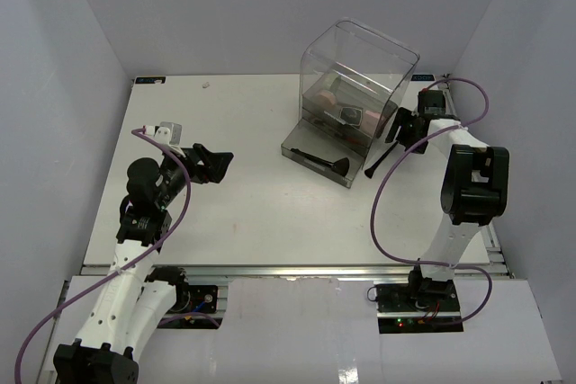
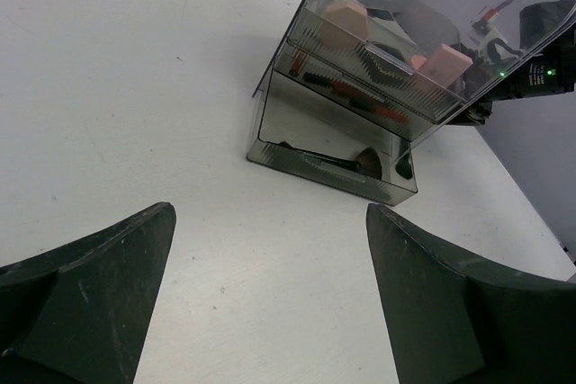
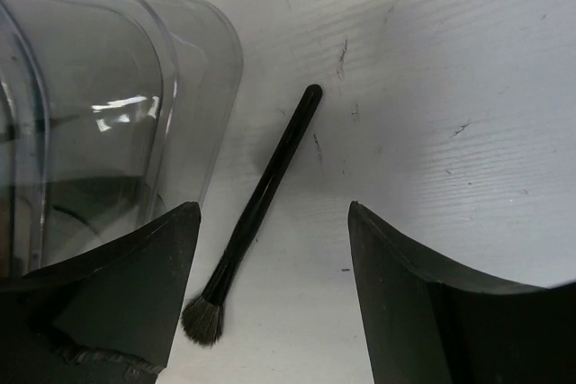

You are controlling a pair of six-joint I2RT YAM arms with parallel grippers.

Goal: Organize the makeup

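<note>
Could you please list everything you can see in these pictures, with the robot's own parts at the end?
table: one, white, under everything
box: one, clear plastic, far right of the table, lower drawer pulled out
loose brush: one, black, flat on the table just right of the box
drawer brush: one, black, in the pulled-out lower drawer
pink items: two, upper part of the box
pencils: at least two, dark red, upper drawer
cables: two, purple, one along each arm
left gripper: one, black, open, over the left of the table
right gripper: one, black, open, fingers either side of the loose brush
</note>
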